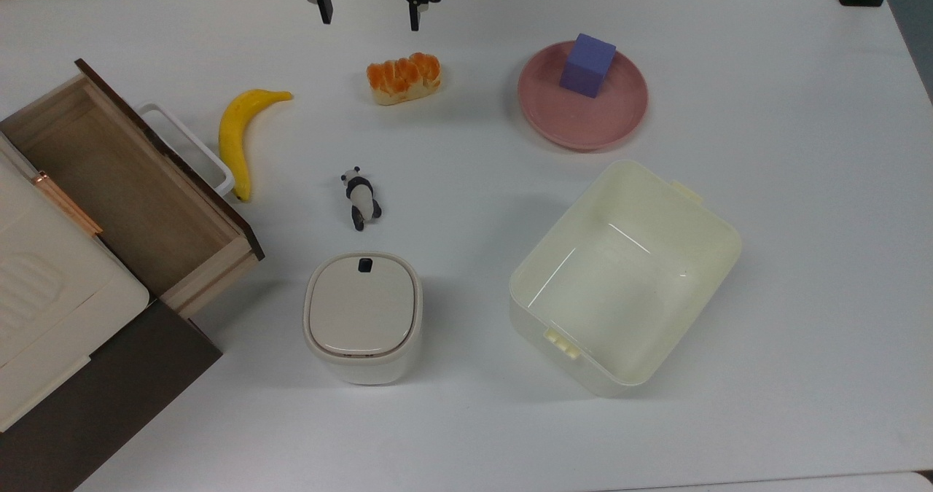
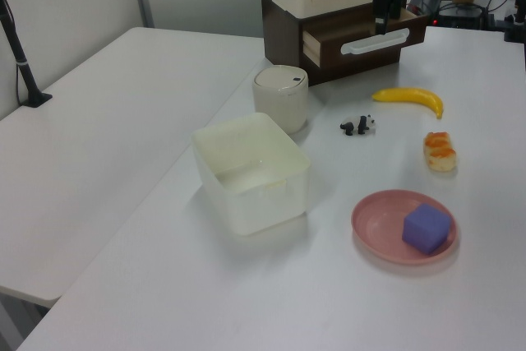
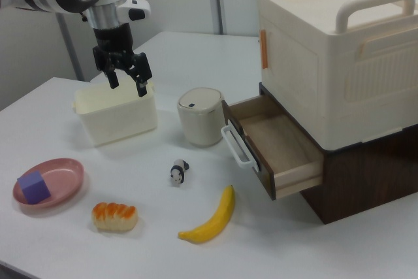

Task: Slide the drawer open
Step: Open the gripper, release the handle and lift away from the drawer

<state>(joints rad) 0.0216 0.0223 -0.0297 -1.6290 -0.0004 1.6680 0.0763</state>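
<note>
The wooden drawer stands pulled out of its dark brown cabinet, its light wood interior bare. Its dark front panel carries a white loop handle. The same drawer and handle are on the right view's right, and the drawer is at the back of the left view. My gripper is open and holds nothing. It hangs high at the top view's upper edge, well away from the handle. In the right view the gripper hovers above the table, in front of the cream tub.
A banana lies beside the handle, with a bread roll and a panda figure nearby. A pink plate holds a purple cube. The cream tub and the white lidded bin stand nearer the front.
</note>
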